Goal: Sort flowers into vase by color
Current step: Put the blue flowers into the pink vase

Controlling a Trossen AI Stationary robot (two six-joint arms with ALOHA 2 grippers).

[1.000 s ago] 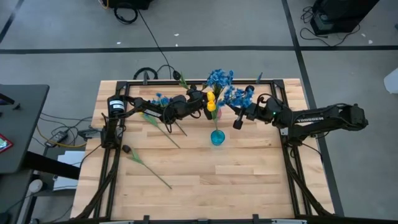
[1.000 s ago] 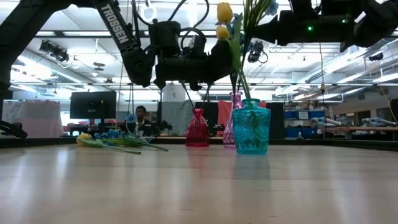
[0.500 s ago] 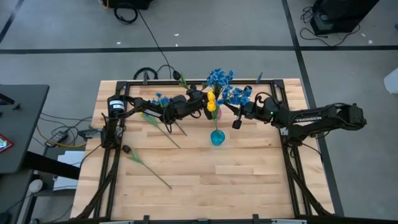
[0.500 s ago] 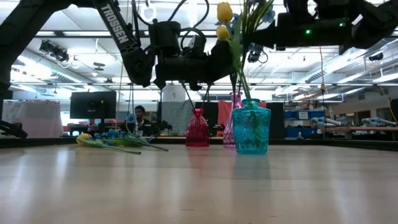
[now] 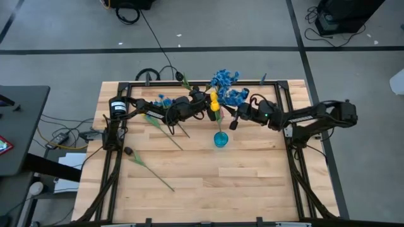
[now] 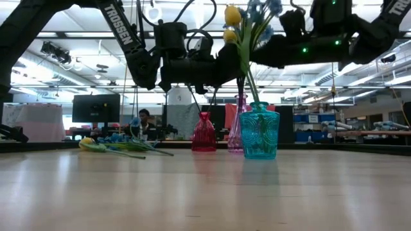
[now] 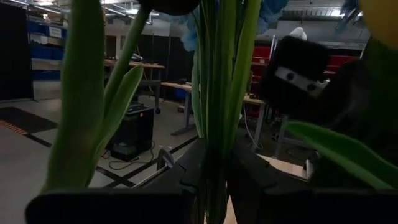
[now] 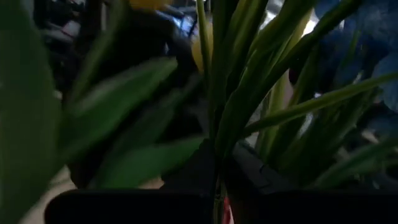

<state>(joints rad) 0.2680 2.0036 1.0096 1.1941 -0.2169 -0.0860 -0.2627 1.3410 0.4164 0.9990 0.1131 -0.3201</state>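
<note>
Starting at the left side of the wooden table (image 5: 189,183): there's one loose dark-headed flower (image 5: 146,165) lying flat near the left edge, stem running diagonally toward the middle. Further back on the left there's a small pile of stems with blue blossoms (image 5: 163,101) and a yellow bud (image 6: 87,144), also lying flat; from table level they sit well to the left of the vases.

Moving toward the middle, the left gripper (image 5: 211,110) is up in the air above the back-center of the table, fingers pinched together on the stems of blue flowers (image 5: 214,103). Its wrist camera shows the green stems (image 7: 214,124) squeezed right between the two dark fingers (image 7: 186,180). The yellow buds (image 6: 232,14) stand up high, and the stems run down into the blue vase (image 5: 220,139), which stands upright roughly mid-table.

Behind that one, from table level, there's a red vase (image 6: 203,133) and a pink vase (image 6: 240,122) near the back edge, both upright.

On the right, the right gripper (image 5: 235,117) is also raised, just beside the left one, clamped on the stems of a blue flower bunch (image 5: 224,82). Its wrist view shows stems (image 8: 217,112) pinched between its fingers. The blue blossoms sit over the back-center, above the vases. A person (image 6: 145,117) is visible in the room behind.
</note>
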